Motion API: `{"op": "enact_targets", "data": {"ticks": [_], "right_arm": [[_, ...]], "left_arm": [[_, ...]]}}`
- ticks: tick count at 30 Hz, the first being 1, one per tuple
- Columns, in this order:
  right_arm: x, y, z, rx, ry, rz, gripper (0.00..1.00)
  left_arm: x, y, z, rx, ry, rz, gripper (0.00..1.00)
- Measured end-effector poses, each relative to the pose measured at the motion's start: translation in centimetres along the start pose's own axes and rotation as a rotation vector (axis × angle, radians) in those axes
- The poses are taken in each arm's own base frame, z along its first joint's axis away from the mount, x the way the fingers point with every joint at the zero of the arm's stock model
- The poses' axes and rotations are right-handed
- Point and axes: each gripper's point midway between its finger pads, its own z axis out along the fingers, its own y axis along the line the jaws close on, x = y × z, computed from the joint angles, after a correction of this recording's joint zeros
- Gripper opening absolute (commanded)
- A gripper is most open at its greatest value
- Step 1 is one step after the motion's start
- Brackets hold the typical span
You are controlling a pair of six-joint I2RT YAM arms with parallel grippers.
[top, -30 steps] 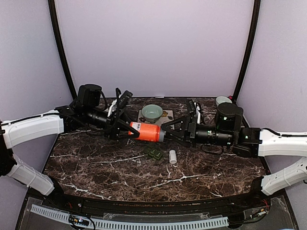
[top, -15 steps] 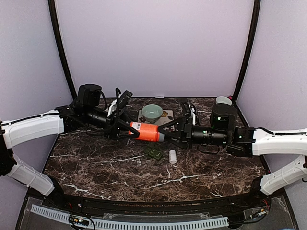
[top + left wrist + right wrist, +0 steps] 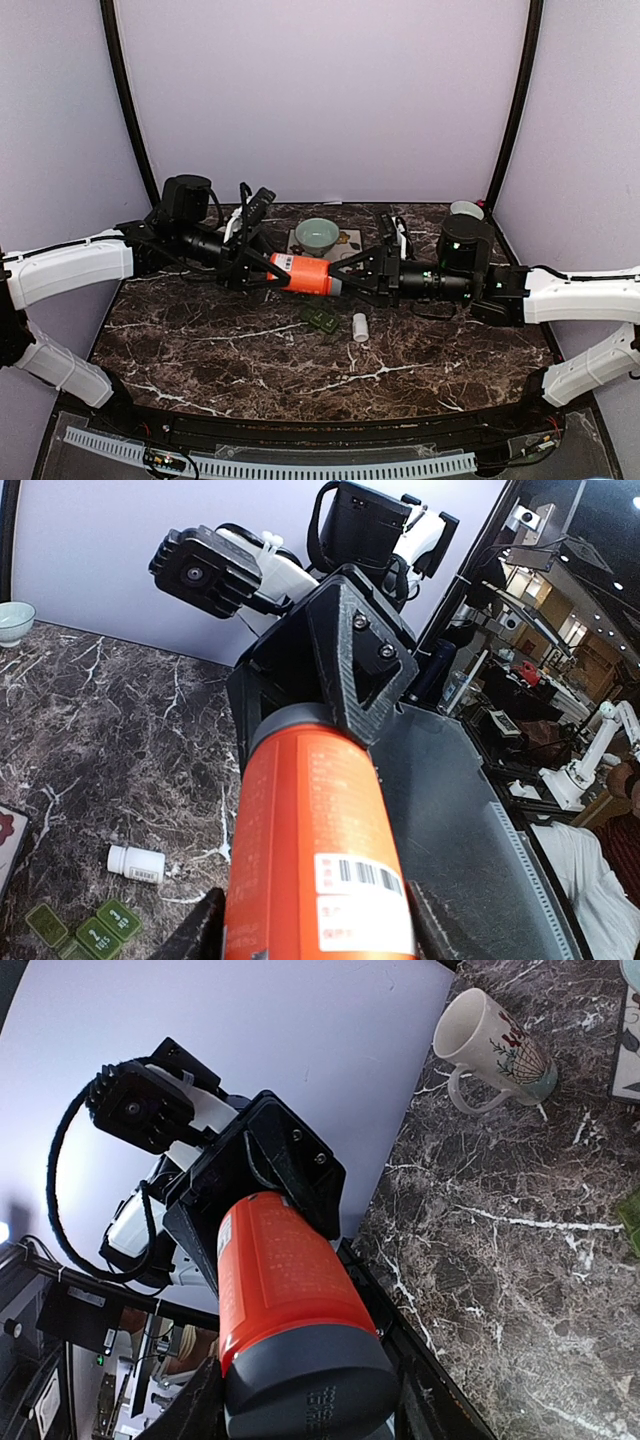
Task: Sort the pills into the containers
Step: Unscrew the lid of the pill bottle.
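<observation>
The counter [image 3: 220, 340] is dark brown marble veined in white. The bottle [image 3: 303, 274] is orange with a dark grey cap and a white barcode label. The pill box [image 3: 321, 319] is dark green, the bowl [image 3: 317, 234] pale green, the vial [image 3: 360, 326] white, the mug [image 3: 492, 1048] cream with red and green print.

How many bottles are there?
2. The orange bottle is in the air between the left gripper and right gripper. The small white bottle lies on the table beside the green pill box.
</observation>
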Motion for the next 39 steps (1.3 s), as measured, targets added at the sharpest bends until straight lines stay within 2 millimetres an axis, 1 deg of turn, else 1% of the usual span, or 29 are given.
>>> {"op": "enact_targets", "data": {"ticks": [2, 5, 9, 14, 20, 25, 28, 32, 39], "right_arm": [[0.0, 0.0, 0.0, -0.001, 0.005, -0.019, 0.07], [0.3, -0.2, 0.0, 0.017, 0.021, -0.091, 0.05], [0.2, -0.4, -0.4, 0.043, 0.022, -0.254, 0.03], [-0.3, 0.3, -1.6, 0.067, -0.014, -0.467, 0.04], [-0.6, 1.3, -2.3, 0.124, -0.064, -0.728, 0.07], [0.1, 2.2, -2.1, 0.19, -0.095, -0.932, 0.08], [0.3, 2.5, -1.8, 0.242, -0.109, -1.025, 0.13], [0.5, 2.4, -1.4, 0.304, -0.125, -1.107, 0.18], [0.6, 2.4, -1.3, 0.358, -0.142, -1.188, 0.2]], "left_arm": [[0.0, 0.0, 0.0, 0.007, 0.0, -0.004, 0.0], [0.3, 0.2, 0.2, 0.025, 0.004, -0.043, 0.0], [0.2, 0.4, 0.4, 0.061, -0.002, -0.106, 0.0], [-0.7, 0.6, 0.8, 0.097, -0.029, -0.161, 0.0], [-1.6, 0.3, 1.3, 0.155, -0.045, -0.23, 0.0], [-1.7, -0.3, 1.1, 0.207, -0.033, -0.281, 0.0], [-1.7, -0.7, 0.9, 0.233, -0.025, -0.292, 0.0], [-1.6, -0.8, 0.6, 0.245, -0.02, -0.299, 0.0], [-1.5, -0.7, 0.5, 0.246, -0.018, -0.304, 0.0]]}}
